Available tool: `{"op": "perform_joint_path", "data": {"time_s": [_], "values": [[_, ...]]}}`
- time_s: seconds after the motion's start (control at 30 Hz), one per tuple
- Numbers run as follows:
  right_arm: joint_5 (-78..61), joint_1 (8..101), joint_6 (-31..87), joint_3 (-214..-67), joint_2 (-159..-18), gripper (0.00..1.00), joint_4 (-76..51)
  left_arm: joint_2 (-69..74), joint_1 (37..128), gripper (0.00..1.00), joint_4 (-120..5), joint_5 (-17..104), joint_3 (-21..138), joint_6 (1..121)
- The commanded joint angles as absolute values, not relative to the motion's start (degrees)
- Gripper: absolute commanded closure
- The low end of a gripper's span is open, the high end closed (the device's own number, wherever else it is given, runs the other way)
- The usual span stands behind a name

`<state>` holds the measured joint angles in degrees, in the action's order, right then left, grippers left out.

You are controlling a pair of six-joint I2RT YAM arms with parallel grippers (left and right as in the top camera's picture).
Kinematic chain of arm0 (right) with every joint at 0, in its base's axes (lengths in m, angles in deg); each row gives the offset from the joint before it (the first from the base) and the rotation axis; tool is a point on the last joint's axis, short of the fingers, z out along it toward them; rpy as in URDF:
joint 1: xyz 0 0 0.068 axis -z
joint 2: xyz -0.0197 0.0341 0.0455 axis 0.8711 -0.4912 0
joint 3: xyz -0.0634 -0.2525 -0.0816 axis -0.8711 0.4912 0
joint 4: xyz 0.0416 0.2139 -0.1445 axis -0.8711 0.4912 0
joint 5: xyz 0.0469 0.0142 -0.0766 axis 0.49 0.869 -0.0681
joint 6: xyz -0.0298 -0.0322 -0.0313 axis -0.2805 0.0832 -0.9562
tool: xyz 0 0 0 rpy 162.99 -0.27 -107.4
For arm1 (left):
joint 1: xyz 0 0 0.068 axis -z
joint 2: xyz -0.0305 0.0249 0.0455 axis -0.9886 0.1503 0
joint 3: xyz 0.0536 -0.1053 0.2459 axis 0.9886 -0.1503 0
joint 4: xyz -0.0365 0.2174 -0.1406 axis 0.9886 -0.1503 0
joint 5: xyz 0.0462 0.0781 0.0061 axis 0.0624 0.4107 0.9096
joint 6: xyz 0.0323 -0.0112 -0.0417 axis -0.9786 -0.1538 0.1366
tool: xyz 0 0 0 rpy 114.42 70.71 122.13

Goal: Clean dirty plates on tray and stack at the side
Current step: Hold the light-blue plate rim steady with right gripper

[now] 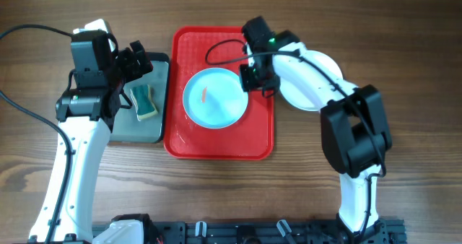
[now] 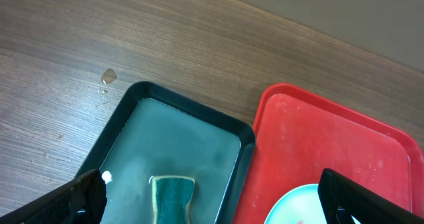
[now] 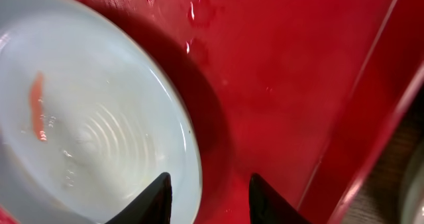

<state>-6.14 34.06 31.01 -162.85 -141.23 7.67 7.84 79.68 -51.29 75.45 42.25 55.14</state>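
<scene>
Bright even light; glare spots on the tray (image 3: pixel 278 85), right wrist view blurred.

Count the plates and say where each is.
2: a turquoise plate on the red tray; a white plate on the table right of the tray, partly under an arm. Another may be hidden.

Seemingly open tray (image 1: pixel 258 133) floor beside plate (image 1: pixel 214 98)

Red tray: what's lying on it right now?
One turquoise plate with a reddish smear sits on the red tray; the right gripper hides the tray's upper-right part.
</scene>
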Motion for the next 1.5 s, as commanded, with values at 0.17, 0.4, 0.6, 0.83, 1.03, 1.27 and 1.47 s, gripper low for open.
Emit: {"op": "perform_joint_path", "data": {"time_s": [0.17, 0.4, 0.6, 0.83, 1.03, 1.27, 1.47], "values": [[2.72, 37.08, 28.60, -165.21, -136.62, 0.57, 13.66, 8.04, 79.53, 0.00, -51.12, 75.18, 42.53, 55.84], [2.10, 36.53, 29.26, -160.47, -136.64, 0.56, 15.04, 8.04, 79.53, 0.00, -51.12, 75.18, 42.53, 55.84], [1.89, 35.63, 33.65, -153.21, -136.64, 0.57, 7.78, 8.04, 79.53, 0.00, -51.12, 75.18, 42.53, 55.84], [1.86, 34.06, 35.22, -150.19, -136.64, 0.71, -0.20, 8.04, 79.53, 0.00, -50.92, 75.16, 42.53, 55.86], [1.36, 33.75, 35.20, -150.19, -136.64, 0.71, -1.44, 8.04, 79.53, 0.00, -51.14, 75.18, 42.53, 55.86], [1.03, 33.75, 35.18, -150.19, -136.64, 0.71, -2.12, 7.99, 79.64, 0.00, -54.39, 69.74, 42.53, 55.84], [1.03, 33.75, 35.16, -150.19, -136.64, 0.70, -2.12, 10.79, 79.62, 0.02, -65.61, 73.41, 42.47, 55.86]]}}
